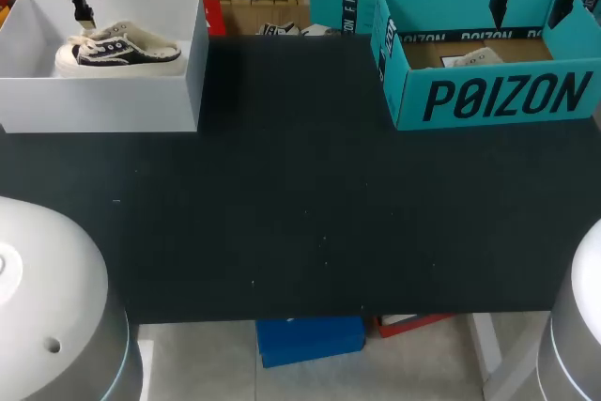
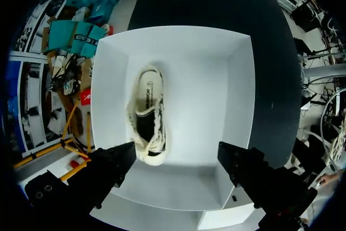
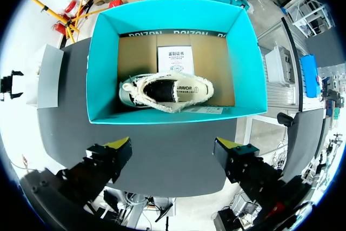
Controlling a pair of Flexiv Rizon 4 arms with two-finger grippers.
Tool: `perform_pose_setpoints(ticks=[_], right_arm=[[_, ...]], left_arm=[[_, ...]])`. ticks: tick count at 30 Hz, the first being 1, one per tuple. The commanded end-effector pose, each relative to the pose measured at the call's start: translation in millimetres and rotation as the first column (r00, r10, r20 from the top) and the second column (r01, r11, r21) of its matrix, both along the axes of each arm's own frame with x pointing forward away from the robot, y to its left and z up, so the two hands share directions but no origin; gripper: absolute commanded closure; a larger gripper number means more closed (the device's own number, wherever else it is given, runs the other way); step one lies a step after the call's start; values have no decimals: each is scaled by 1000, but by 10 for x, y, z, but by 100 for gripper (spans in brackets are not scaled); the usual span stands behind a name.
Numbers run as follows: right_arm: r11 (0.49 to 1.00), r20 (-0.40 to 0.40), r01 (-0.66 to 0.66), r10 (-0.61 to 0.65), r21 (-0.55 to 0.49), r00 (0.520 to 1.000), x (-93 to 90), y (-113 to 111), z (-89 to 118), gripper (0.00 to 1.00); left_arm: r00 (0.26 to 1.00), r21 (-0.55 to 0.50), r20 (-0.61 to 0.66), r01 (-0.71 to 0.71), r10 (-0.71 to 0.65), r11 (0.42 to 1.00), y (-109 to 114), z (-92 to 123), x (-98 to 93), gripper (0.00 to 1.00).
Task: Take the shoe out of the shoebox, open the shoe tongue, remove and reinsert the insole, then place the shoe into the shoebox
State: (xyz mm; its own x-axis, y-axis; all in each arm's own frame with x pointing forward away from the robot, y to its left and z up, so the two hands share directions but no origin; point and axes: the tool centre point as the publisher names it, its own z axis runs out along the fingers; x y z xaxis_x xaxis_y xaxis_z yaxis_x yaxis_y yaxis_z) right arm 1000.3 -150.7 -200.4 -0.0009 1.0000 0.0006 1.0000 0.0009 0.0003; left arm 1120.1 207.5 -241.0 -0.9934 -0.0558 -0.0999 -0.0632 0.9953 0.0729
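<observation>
- Desk (image 1: 300, 213): black top, white box (image 1: 103, 105) at its far left, teal shoebox (image 1: 488, 100) at its far right, well apart.
- White box is open; a black-and-cream shoe (image 1: 117, 49) stands on its sole inside, toward the back wall.
- In the left wrist view the same shoe (image 2: 147, 114) shows from above, opening up, cream laces loose over it, near one side wall of the box (image 2: 238, 106).
- Left jaws: wide apart, empty, hanging over the white box above the shoe, not touching it.
- Teal shoebox (image 3: 102, 68) is open; a cream shoe (image 3: 167, 91) lies across its cardboard floor, sole down, opening up.
- A printed sheet (image 3: 175, 59) lies flat just beside the cream shoe.
- Head view shows only part of the cream shoe (image 1: 479, 58) over the box's front wall.
- Right jaws: wide apart, empty, up above the desk just in front of the teal shoebox, clear of shoe and walls.
</observation>
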Motion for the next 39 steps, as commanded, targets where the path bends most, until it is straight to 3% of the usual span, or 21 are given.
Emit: perform_pose_setpoints(ticks=[1,24,25,26,28,29,30,31,33,39], right_arm=[[1000,-1,1,-1,0,1000,0,3,2,0],[1000,-1,1,-1,0,1000,0,3,2,0],[1000,-1,1,-1,0,1000,0,3,2,0],[1000,-1,1,-1,0,1000,0,3,2,0],[1000,-1,1,-1,0,1000,0,3,2,0],[1000,-1,1,-1,0,1000,0,3,2,0],[1000,-1,1,-1,0,1000,0,3,2,0],[1000,-1,1,-1,0,1000,0,3,2,0],[1000,-1,1,-1,0,1000,0,3,2,0],[1000,-1,1,-1,0,1000,0,3,2,0]], left_arm=[[1000,11,-16,10,-10,1000,39,-256,126,0],[998,5,-38,51,-51,999,-21,-1179,331,0],[998,5,-41,50,-50,999,-24,-1207,335,32],[998,4,-46,48,-48,999,-28,-1235,340,36],[998,5,-49,48,-47,999,-39,-1283,350,15],[998,5,-51,49,-48,999,-44,-1305,355,19],[997,6,-54,49,-49,999,-49,-1330,361,31],[997,8,-58,49,-48,999,-52,-1354,367,34],[997,10,-62,48,-48,999,-50,-1401,386,27],[997,19,-65,49,-48,999,-41,-1481,443,36]])
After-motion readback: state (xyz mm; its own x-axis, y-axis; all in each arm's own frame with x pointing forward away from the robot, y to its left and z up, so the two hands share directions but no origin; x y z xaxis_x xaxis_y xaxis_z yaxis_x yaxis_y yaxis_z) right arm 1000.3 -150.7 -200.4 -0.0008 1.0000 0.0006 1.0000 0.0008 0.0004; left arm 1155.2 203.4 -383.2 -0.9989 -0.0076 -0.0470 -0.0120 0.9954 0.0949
